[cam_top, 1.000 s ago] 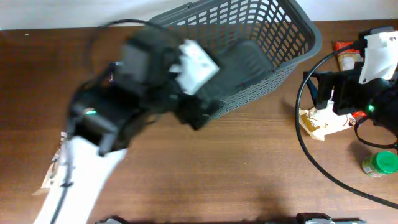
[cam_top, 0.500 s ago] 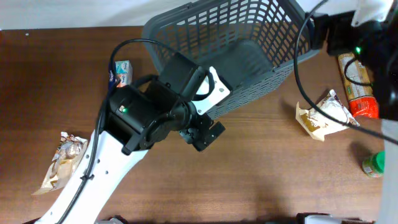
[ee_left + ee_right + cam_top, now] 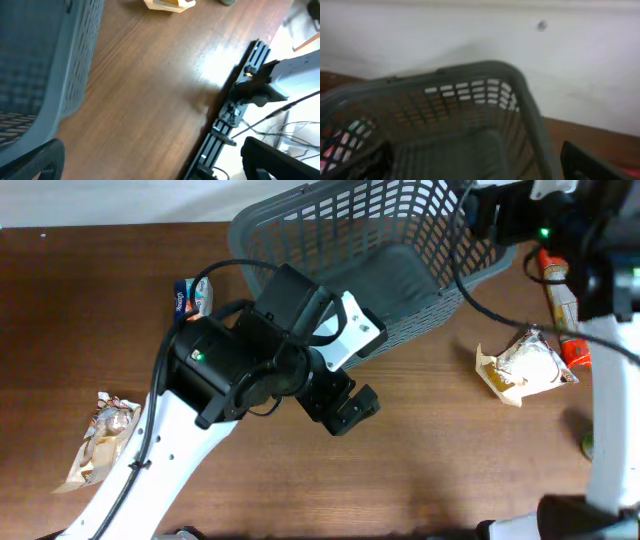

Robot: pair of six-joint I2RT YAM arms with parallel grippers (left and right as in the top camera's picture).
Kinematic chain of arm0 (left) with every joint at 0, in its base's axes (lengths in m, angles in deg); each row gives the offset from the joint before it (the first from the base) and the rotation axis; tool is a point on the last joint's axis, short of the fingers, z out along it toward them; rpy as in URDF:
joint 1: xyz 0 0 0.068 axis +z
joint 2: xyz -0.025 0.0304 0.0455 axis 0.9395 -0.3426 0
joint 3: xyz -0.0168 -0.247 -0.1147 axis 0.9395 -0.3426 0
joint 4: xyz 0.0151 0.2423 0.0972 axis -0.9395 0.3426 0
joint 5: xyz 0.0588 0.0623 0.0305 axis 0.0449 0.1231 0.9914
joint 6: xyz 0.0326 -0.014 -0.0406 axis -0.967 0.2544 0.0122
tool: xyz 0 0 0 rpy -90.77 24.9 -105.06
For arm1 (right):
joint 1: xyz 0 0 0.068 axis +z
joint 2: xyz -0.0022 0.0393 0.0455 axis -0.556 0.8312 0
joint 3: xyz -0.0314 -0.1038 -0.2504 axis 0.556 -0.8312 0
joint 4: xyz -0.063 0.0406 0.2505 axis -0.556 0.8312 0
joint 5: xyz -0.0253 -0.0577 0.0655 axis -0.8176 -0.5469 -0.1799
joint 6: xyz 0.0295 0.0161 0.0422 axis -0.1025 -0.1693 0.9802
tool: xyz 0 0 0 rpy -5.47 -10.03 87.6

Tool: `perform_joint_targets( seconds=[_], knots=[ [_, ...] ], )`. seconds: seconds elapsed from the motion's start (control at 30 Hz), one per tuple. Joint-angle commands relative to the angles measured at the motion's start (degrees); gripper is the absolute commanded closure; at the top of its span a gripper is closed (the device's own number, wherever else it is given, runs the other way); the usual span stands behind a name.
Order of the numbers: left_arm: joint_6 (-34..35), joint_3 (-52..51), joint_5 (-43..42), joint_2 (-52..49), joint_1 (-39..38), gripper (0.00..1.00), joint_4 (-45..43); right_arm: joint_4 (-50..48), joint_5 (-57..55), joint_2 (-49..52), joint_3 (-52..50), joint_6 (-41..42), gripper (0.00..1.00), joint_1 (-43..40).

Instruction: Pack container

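Observation:
The container, a large dark grey basket [image 3: 400,240] with slotted sides, lies at the back middle of the table; I see nothing inside it. My left gripper [image 3: 348,406] hangs over bare wood just in front of the basket's near wall. In the left wrist view the gripper [image 3: 150,160] is open and empty, with the basket wall [image 3: 45,65] at the left. My right gripper [image 3: 482,216] is at the basket's back right corner. In the right wrist view it [image 3: 475,165] is open and empty, looking over the rim [image 3: 470,70] into the basket.
A tan and white snack packet [image 3: 525,366] and a long orange package [image 3: 560,305] lie right of the basket. A green lid [image 3: 586,446] shows at the right edge. A blue packet [image 3: 190,297] lies left of the basket, a crinkled snack bag [image 3: 100,438] at the front left.
My right arm has swung from the right side of the table back to the basket's right corner. My left gripper has moved right and toward the front.

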Motion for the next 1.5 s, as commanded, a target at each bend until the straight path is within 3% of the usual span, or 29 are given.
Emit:
perform_joint_targets(
  seconds=[0.0,0.17,0.2,0.27,0.33,0.4,0.47,0.53,0.87,1.0,1.47],
  knots=[
    [1.7,1.0,-1.8,-0.4,-0.2,0.01,1.2,-0.1,3.8,2.8,0.9,0.8,0.01,0.4],
    [1.7,0.9,-1.6,-1.6,-0.2,0.01,1.6,0.8,1.4,7.6,0.9,0.8,0.01,0.4],
    [2.2,0.9,-1.4,-2.0,-0.2,0.11,1.6,1.0,1.2,7.9,0.9,0.8,0.00,0.4],
    [4.4,0.9,0.9,-3.2,-0.2,0.54,1.6,2.2,1.2,8.9,0.9,0.8,0.17,0.4],
    [7.4,0.9,3.5,-4.9,-0.2,0.74,1.7,2.9,0.9,9.5,0.9,0.8,0.50,0.4],
    [9.0,0.9,4.8,-6.4,-0.2,0.98,1.9,3.4,-0.9,9.7,0.9,1.6,0.68,0.4],
    [11.0,0.9,5.9,-8.6,-0.2,0.98,2.0,4.0,-5.3,9.7,0.9,5.6,0.88,0.4],
    [13.1,0.9,7.3,-9.8,-0.2,0.98,1.9,4.9,-7.6,9.7,0.9,7.1,0.96,0.4],
    [23.5,0.9,15.1,-10.6,-0.2,0.98,0.9,7.7,-12.6,9.7,0.9,8.9,0.96,0.5],
    [23.5,0.9,15.0,-10.6,-0.2,0.98,-1.2,10.5,-18.5,9.7,0.9,7.3,0.96,0.5],
    [23.5,0.9,14.6,-10.6,-0.2,0.98,-2.8,11.5,-18.7,10.7,0.9,6.1,0.96,0.5]
  ],
)
